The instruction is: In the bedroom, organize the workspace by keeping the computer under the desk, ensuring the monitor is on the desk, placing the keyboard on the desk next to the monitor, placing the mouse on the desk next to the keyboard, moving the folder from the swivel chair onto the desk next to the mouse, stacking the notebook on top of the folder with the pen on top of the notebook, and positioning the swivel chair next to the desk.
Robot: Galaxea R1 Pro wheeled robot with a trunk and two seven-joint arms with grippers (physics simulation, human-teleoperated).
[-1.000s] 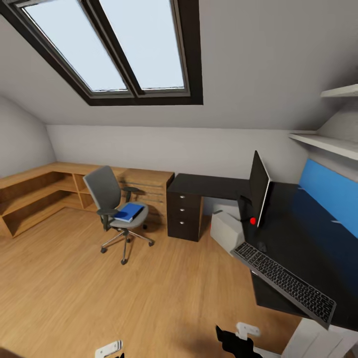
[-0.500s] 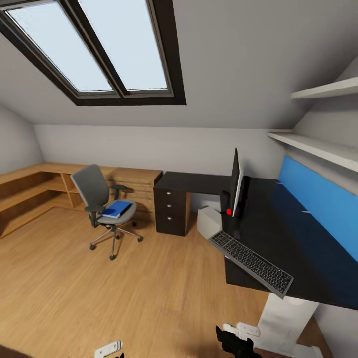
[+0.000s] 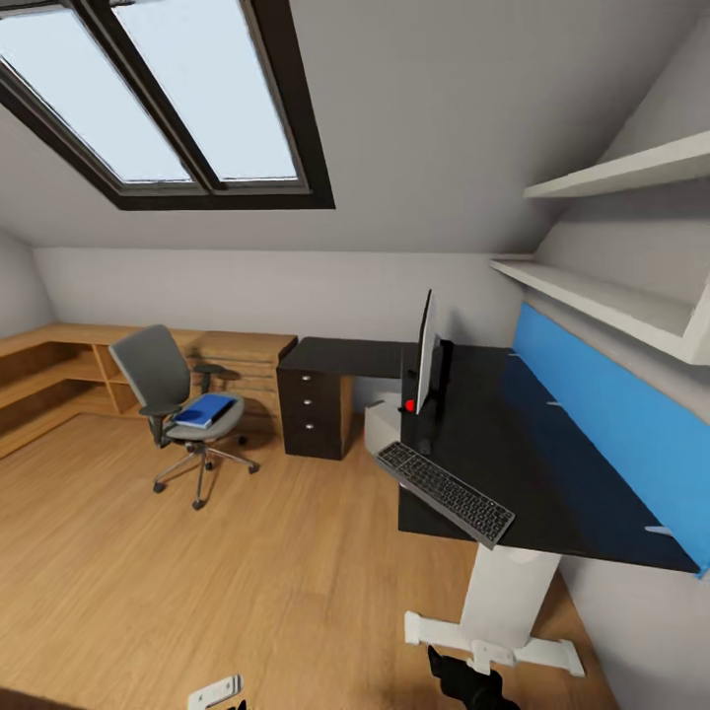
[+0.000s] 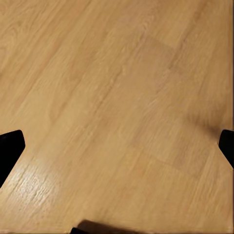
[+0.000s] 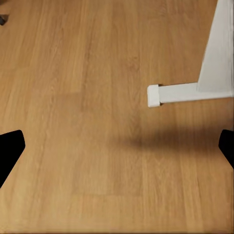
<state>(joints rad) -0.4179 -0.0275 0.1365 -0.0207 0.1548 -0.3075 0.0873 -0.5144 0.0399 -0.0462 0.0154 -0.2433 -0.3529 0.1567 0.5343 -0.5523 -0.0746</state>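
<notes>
Folder (image 3: 204,410) lies on chair (image 3: 177,409) at centre left; keyboard (image 3: 445,490) overhangs desk (image 3: 552,473) edge; both grippers' jaws spread wide.

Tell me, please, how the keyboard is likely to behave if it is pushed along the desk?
The keyboard looks slim, flat and rigid, so it would probably slide rather than bend or roll. It lies askew at the desk edge, one corner apparently overhanging, so a push outward might tip it off.
</notes>
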